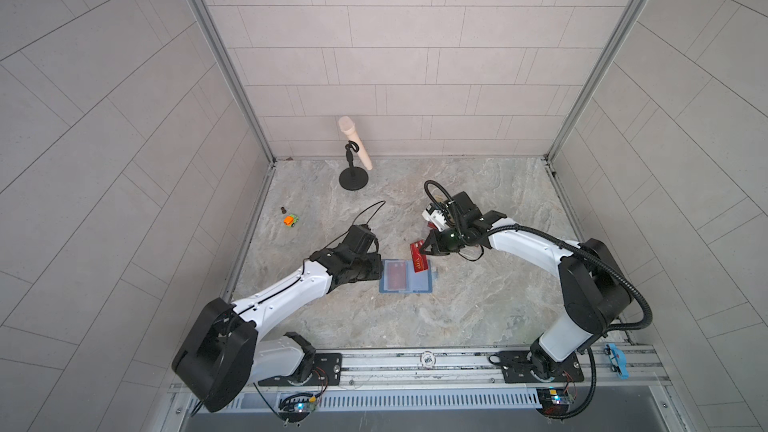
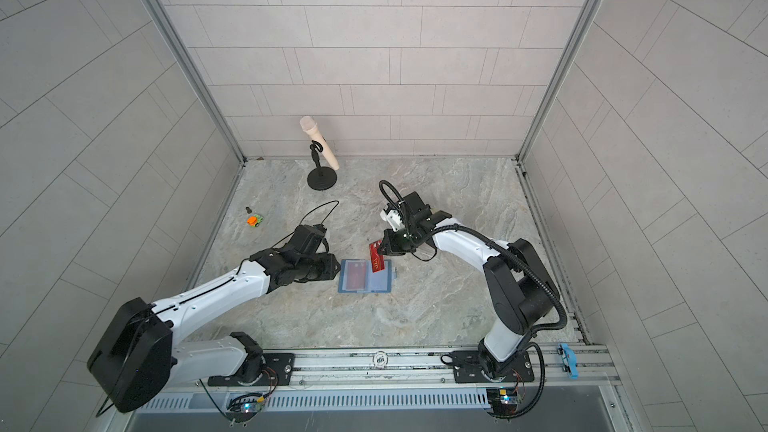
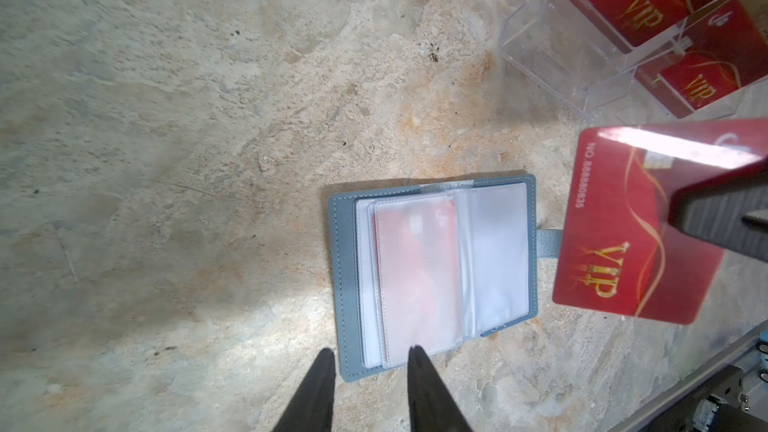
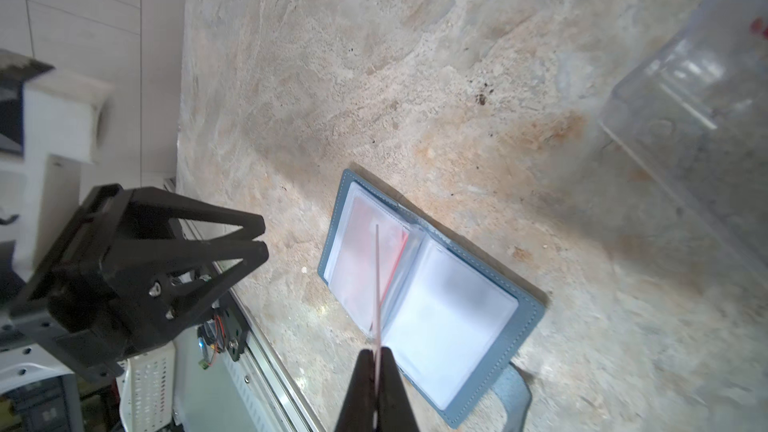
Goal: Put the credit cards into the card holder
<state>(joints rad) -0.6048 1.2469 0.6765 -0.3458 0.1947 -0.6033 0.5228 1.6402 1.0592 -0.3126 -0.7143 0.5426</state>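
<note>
Pinching a red credit card [image 4: 377,284] by one end, the right gripper [image 4: 376,353] holds it edge-on above the open card holder [image 3: 345,284] on the table [image 1: 478,284] (one sleeve [image 3: 415,276] shows red). The left gripper [image 3: 370,353] hovers at the holder's edge, jaws parted and empty; unpinned, the limp plastic could buckle, deflecting the card.

Slate-blue card holder [image 2: 385,285] lying open on the marbled bench [image 2: 436,317], red showing through its left sleeve, right gripper [image 2: 383,248] pinching a red credit card [image 2: 376,261] tilted over the right page, left gripper [image 2: 333,270] just beside the holder's left edge
</note>
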